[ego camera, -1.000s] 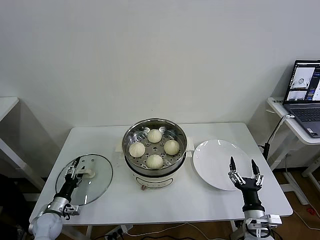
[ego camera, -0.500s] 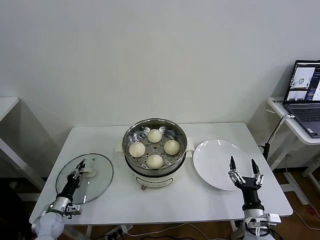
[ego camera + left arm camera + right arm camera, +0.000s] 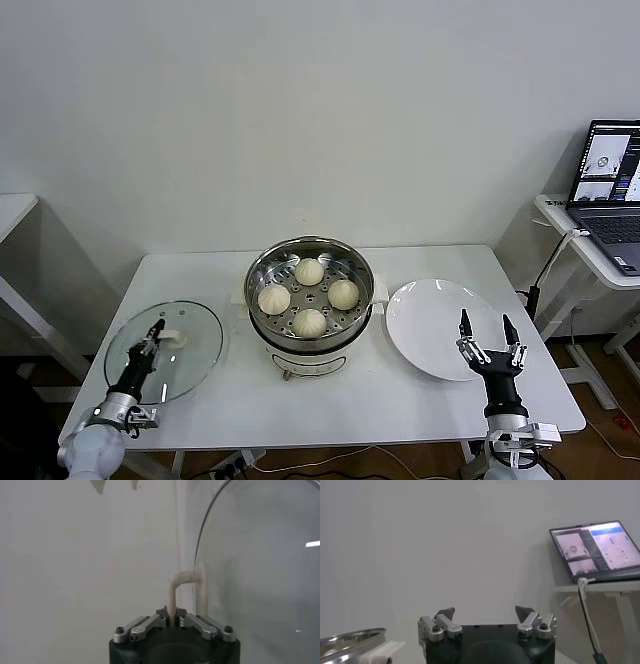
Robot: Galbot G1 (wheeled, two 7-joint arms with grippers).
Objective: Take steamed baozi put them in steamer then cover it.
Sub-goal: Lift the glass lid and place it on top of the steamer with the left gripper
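Several cream-white baozi [image 3: 309, 296] sit on the perforated tray inside the shiny steamer [image 3: 355, 303] at the table's middle. The clear glass cover [image 3: 190, 355] is at the left of the table, slightly raised and tilted. My left gripper [image 3: 156, 334] is shut on the cover's white handle [image 3: 186, 582]; in the left wrist view the jaws pinch one leg of that handle and the glass [image 3: 260, 575] stands beside it. My right gripper [image 3: 488, 336] stands open and empty above the table's front right, near the white plate.
An empty white plate [image 3: 435, 320] lies right of the steamer. A laptop [image 3: 608, 190] sits on a side stand at the far right, also seen as the laptop [image 3: 597, 547] in the right wrist view. The steamer's rim [image 3: 350, 642] shows there too.
My left gripper closed on the cover's handle, and the cover has lifted and shifted slightly left and up. The right arm has stayed still.
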